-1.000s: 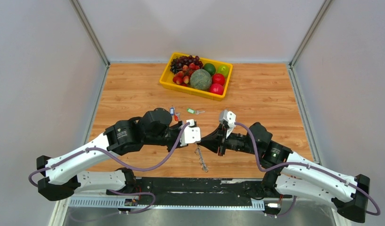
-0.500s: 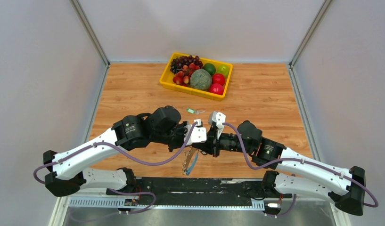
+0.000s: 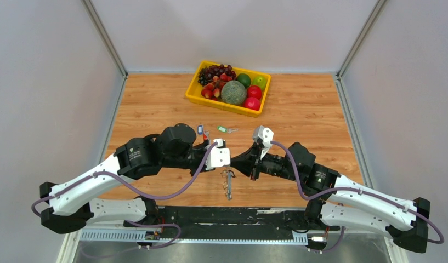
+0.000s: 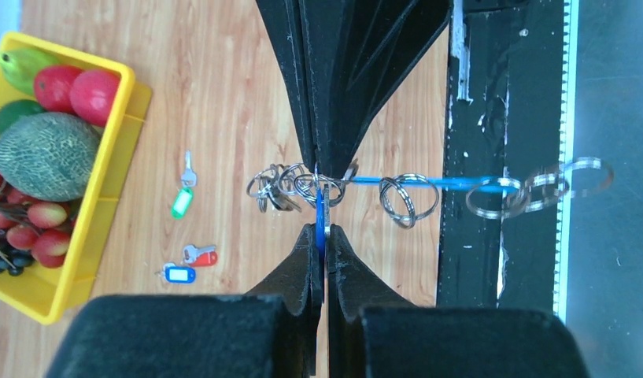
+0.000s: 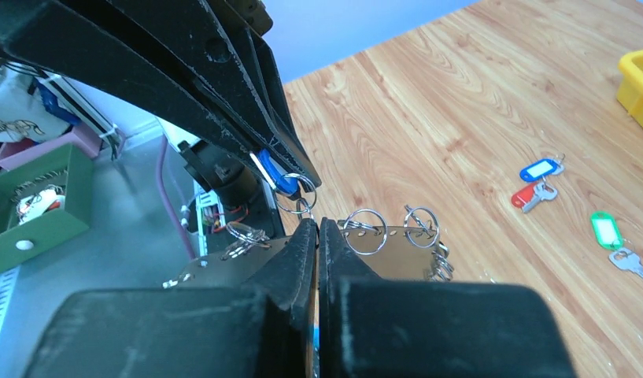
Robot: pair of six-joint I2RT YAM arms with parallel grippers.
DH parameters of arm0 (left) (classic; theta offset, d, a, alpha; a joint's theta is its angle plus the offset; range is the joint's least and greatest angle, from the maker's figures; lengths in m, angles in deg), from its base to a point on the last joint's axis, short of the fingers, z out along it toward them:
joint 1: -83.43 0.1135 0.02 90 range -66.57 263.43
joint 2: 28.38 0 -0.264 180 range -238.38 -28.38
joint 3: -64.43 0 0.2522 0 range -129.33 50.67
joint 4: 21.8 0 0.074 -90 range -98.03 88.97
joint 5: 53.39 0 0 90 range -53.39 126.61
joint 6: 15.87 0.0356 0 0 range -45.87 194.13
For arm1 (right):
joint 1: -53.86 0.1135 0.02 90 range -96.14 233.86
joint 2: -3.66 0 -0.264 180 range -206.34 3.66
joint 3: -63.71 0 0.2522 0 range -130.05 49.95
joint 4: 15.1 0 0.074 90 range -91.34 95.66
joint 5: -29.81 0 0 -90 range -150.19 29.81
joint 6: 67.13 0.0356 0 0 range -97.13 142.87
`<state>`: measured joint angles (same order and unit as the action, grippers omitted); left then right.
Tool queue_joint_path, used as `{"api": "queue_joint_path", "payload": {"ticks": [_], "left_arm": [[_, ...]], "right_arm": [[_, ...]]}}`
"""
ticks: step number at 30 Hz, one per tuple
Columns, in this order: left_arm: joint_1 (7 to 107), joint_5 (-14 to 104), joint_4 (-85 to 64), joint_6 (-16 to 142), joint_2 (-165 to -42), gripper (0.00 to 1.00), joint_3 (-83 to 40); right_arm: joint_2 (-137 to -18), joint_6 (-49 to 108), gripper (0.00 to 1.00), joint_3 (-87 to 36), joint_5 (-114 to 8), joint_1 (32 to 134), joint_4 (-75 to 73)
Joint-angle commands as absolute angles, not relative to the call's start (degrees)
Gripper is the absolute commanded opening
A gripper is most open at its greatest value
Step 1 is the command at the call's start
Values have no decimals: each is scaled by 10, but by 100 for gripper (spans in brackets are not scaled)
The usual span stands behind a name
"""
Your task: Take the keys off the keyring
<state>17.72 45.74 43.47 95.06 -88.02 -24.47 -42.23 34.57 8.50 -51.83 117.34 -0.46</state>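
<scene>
Arms drawn apart again vs 0.5 s ago. Keyring [image 3: 228,183] hangs between them, 6 o'clock on desk [image 3: 298,109]. Left end effector [image 4: 326,230] and right end effector [image 5: 318,224] are both clamped on it. Three keys [image 3: 200,129] lie at its 12 o'clock, so likely none newly freed.

Left arm [image 3: 95,183] and right arm [image 3: 364,197] both reach in low, elbows bowed outward, wrists turned toward each other, and the two grippers meet nose to nose at centre. Left gripper [image 4: 324,236]: fingers pressed tight, pinching the blue part of the keyring [image 4: 365,180]. Right gripper [image 5: 318,224]: fingers closed as well, tips nipping the same loop right against the left's tips.
</scene>
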Motion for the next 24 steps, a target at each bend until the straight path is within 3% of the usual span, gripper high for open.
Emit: {"api": "queue_joint_path", "payload": {"ticks": [1, 24], "left_arm": [[172, 484, 393, 970, -846, 0, -249], [147, 495, 416, 977, -832, 0, -214]], "right_arm": [[-427, 361, 0, 98, -562, 1171, 13], [-430, 440, 0, 75, -663, 1170, 31]]}}
